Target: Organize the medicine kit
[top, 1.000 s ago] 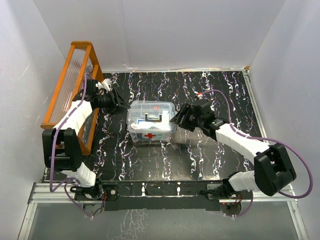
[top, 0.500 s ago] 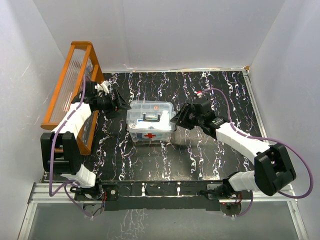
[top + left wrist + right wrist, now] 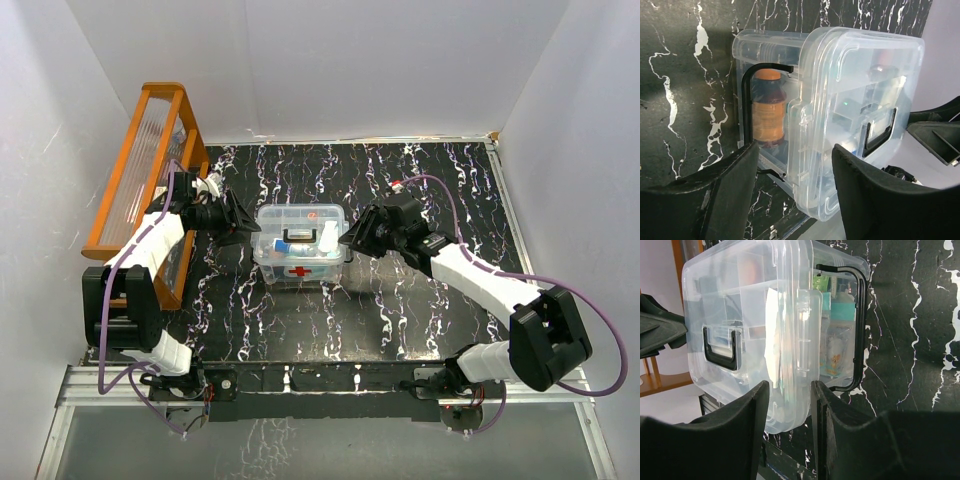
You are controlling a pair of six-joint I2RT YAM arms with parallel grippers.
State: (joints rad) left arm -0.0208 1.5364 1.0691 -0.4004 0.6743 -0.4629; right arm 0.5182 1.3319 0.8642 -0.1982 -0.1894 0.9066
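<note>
The medicine kit [image 3: 300, 245] sits closed at the middle of the bench [image 3: 440, 180], with a tool at each short end. The left tool [image 3: 795, 152] is spread wide — its fingers frame the kit's end and grasp nothing. The right tool [image 3: 789, 387] is parted narrowly at the opposite end — whether it pinches the kit there, I cannot tell.

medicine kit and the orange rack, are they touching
Apart. The top external view shows the medicine kit standing clear of the orange rack, with a stretch of dark table between them.
</note>
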